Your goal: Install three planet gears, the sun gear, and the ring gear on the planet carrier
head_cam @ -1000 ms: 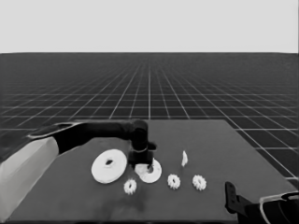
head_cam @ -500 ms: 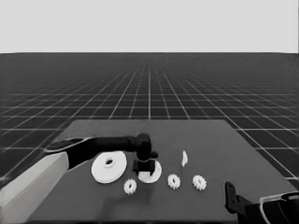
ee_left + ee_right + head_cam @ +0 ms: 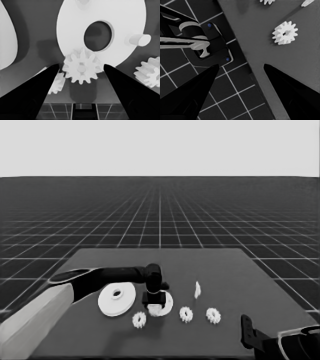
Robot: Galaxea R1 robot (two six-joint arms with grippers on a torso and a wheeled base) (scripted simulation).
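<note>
The left gripper (image 3: 80,67) hovers, fingers spread, around a gear (image 3: 81,66) on the smaller round part (image 3: 161,304)—lifting carelessly could snag it off its peg.

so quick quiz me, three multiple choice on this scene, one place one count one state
1. Where is the left gripper?
A. at the smaller round part
B. parked at the table's left end
C. off the table

2. How many gears lie loose on the table, apart from the round parts?
A. one
B. three
C. five

3. How do the left gripper's fingers stand?
A. shut on a gear
B. open, with a gear between them untouched
C. shut on nothing

Key: 1 A, the head view shows it down on that part. 2 B, three sit in a row nearer the camera. 3 B, the wrist view shows gaps either side of the gear.
</note>
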